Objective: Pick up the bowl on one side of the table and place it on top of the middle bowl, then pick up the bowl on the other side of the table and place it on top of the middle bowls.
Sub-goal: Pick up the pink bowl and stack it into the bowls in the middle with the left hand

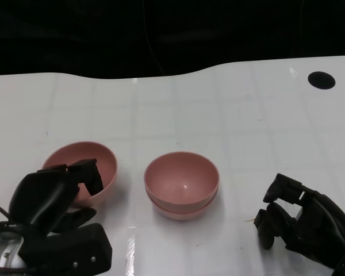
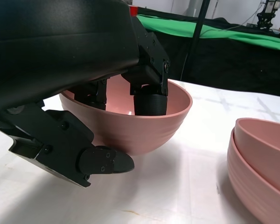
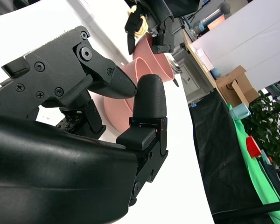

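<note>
A pink bowl (image 1: 103, 164) is left of centre over the white table (image 1: 247, 115). My left hand (image 1: 54, 198) grips its near rim. In the left wrist view the fingers (image 2: 149, 100) press the inner wall of this bowl (image 2: 144, 133) and the thumb (image 2: 107, 161) lies against the outside near its base. The bowl's base is just off the table. In the middle stands a stack of two pink bowls (image 1: 181, 184), one nested in the other, also in the left wrist view (image 2: 261, 158). My right hand (image 1: 299, 221) hovers low to the right of the stack, fingers nearly closed and holding nothing (image 3: 149, 107).
A black round hole (image 1: 321, 80) is in the table's far right corner. The table's far edge runs along a dark backdrop. Past the table's side, the right wrist view shows a cardboard box (image 3: 233, 84) and a plant (image 3: 270, 112).
</note>
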`<state>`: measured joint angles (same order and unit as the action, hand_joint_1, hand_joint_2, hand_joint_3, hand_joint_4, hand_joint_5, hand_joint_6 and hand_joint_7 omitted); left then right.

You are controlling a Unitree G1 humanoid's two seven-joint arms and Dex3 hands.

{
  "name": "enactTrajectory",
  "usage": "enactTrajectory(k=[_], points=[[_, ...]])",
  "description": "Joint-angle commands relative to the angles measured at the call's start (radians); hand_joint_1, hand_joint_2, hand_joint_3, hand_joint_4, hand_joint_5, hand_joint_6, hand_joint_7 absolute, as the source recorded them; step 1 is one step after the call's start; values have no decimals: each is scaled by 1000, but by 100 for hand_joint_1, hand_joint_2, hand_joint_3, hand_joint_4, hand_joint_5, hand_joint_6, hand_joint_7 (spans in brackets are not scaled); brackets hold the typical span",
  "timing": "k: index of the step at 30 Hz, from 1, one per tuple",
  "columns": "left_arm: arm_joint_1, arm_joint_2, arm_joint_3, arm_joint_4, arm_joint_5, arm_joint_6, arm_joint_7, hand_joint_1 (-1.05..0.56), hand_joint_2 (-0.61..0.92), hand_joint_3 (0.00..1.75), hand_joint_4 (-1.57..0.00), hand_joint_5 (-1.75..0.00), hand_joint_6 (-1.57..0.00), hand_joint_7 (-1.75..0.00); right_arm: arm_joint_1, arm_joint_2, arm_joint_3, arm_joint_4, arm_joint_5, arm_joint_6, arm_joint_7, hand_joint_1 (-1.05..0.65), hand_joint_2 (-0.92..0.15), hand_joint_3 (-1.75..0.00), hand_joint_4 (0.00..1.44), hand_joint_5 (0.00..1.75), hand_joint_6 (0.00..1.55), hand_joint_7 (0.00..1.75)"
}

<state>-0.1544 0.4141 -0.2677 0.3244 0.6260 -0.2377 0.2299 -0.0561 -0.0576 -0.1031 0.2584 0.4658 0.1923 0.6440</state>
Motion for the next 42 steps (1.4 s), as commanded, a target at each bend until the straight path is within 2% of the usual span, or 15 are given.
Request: enactTrajectory(k=[1,35,37,42], points=[[0,27,23,-50,3,3,-14,-5,72,78,-71,-175,-58,-175,-4,-7,-9,10,2,-13,7,-21,-53,-119,92,175,71,164],[5,23,31,-58,8,6,-24,-5,68,84,-71,-175,-58,-175,-5,-7,-9,11,2,-14,8,-21,-52,-121,91,175,71,165],[-7,34,36,-70,5,-9,-30,-4,67,84,-70,-175,-58,-175,-4,-6,-7,10,1,-10,6,-21,-52,-121,92,175,71,164],[10,56,48,-242,24,23,-93,0,60,83,-73,-175,-63,-175,-4,-6,-1,7,-1,-6,6,-20,-52,-121,93,175,72,163]])
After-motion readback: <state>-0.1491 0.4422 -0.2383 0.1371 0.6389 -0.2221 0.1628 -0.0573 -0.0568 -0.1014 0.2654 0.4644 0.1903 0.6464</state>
